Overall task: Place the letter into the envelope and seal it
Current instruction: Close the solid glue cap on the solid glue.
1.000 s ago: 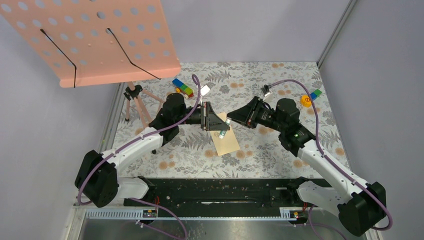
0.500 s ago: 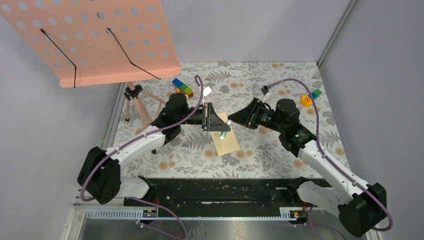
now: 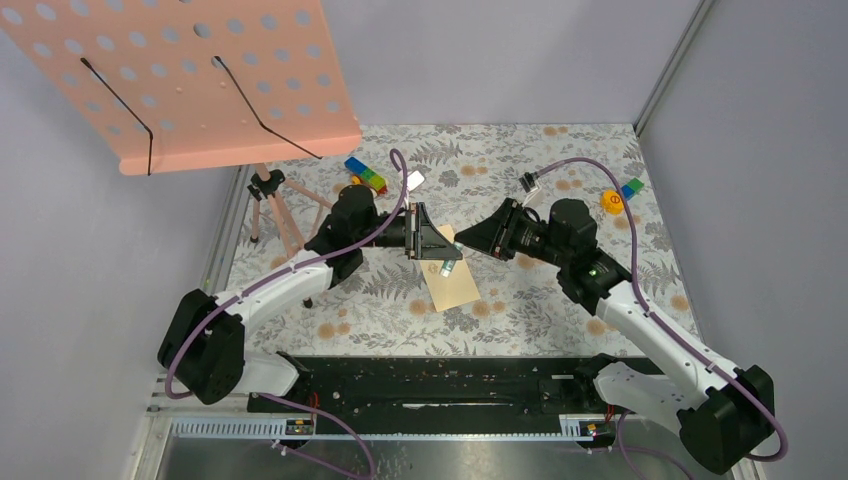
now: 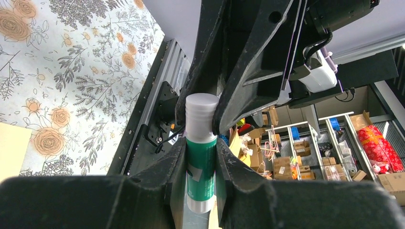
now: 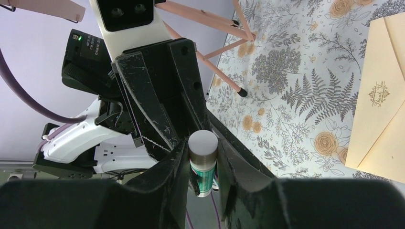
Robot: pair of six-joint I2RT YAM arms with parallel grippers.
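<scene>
Left wrist, left fingers (image 4: 160, 183), right fingers (image 4: 239, 86) pinching glue stick (image 4: 201, 162), right wrist adds envelope (image 5: 382, 109) lettering

Gold script reading "Thank You" stands on the envelope (image 5: 382, 119), close to the middle of one of its long edges, seen from the right wrist; that envelope lies about the middle of the counter (image 3: 520, 170), toward the near edge; the glue stick (image 4: 200, 167) has a green label with white marks, unreadable; the orange disc (image 3: 612, 200) near the far right corner bears a dark sign too small to read.
</scene>
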